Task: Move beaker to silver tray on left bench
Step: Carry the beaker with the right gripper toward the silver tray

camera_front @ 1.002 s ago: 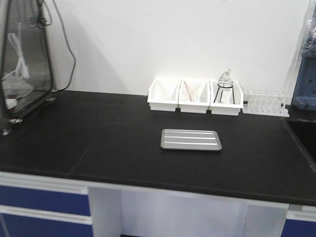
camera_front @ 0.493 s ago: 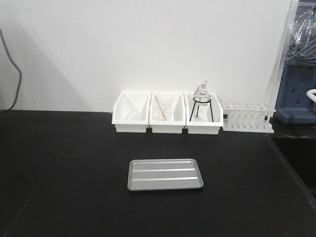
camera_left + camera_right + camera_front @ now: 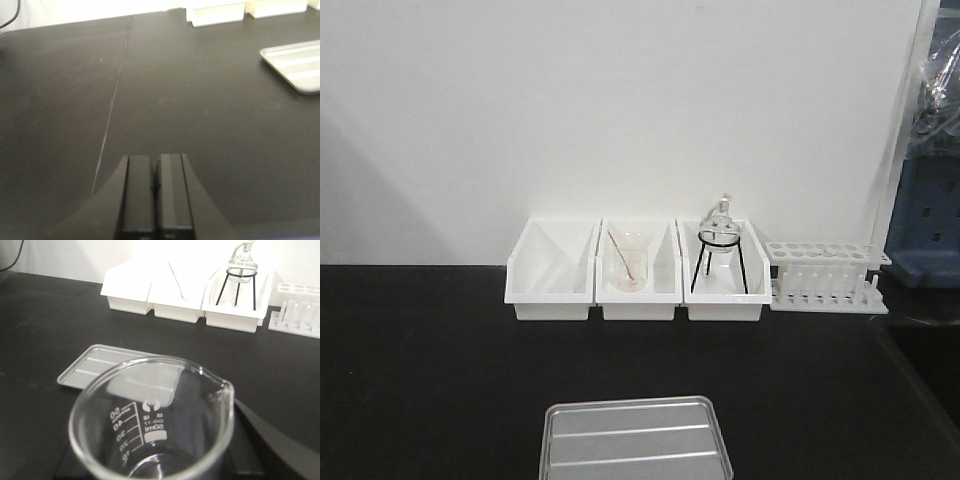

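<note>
The right gripper (image 3: 160, 460) holds a clear glass beaker (image 3: 150, 410), which fills the foreground of the right wrist view. Only a dark finger (image 3: 270, 440) shows beside the glass at lower right. The contact points are hidden behind the beaker wall, and the beaker base is cut off by the lower edge. Its printed scale and pouring spout are legible.

The beaker is above the black bench top (image 3: 40, 325), on the near side of the flat silver metal tray (image 3: 110, 367). The beaker rim overlaps the tray's near corner in this view, so it cannot be told whether the beaker is over the tray or short of it.

The left gripper (image 3: 155, 195) is closed, fingers pressed together with nothing between them. It is low over bare bench, well apart from the tray, of which only a corner shows at the right edge of that view.

In the front view neither arm is visible, and the tray is cut off by the lower edge. Three white plastic bins (image 3: 552, 270) stand in a row at the wall:
- The left bin appears to hold nothing.
- The middle bin holds a small glass vessel with a rod (image 3: 630, 270).
- The right bin holds a round flask on a black wire stand (image 3: 722, 245).

A white test-tube rack (image 3: 825, 275) stands just beside the right bin. A blue object (image 3: 925, 230) at far right is blurred and partly out of frame.
</note>
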### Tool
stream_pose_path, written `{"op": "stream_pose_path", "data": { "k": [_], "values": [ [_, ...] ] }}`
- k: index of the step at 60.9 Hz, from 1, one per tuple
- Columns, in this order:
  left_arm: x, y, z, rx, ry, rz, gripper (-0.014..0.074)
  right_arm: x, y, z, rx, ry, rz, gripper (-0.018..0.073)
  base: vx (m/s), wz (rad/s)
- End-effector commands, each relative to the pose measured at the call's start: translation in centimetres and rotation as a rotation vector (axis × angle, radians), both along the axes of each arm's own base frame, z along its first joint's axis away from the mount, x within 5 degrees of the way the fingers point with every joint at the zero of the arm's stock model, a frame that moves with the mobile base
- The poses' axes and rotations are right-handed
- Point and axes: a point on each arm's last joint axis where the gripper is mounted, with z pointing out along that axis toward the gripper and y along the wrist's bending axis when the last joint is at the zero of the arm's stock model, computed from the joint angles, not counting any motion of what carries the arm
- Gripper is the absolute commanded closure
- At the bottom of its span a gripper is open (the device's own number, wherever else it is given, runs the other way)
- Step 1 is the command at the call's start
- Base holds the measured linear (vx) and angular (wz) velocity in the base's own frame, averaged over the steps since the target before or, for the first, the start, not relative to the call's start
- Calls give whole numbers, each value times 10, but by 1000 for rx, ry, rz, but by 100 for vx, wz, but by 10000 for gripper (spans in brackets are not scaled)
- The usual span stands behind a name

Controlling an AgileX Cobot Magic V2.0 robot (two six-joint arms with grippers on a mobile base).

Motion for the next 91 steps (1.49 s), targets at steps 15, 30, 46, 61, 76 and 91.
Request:
{"op": "stream_pose_path", "data": {
  "k": [15, 30, 46, 61, 76, 91],
  "values": [
    [2, -1, 0, -5, -63, -10, 595, 2, 3, 16, 34, -97, 25, 570, 23, -5],
    [2, -1, 0, -5, -63, -10, 595, 2, 3, 16, 34, -97, 25, 570, 9, -1],
    [2, -1, 0, -5, -63, -10, 595, 1, 3, 17, 50, -97, 24, 570, 2, 2],
    [2, -1, 0, -5, -63, -10, 595, 1, 3, 18, 54, -106, 27, 570, 0, 0],
    [2, -1, 0, -5, -63, -10, 595, 1, 7, 29, 110, -220, 68, 570, 0, 0],
    [2, -1, 0, -5, -63, -10, 595, 32, 29, 19, 131, -207, 134, 570, 0, 0]
  ]
}}
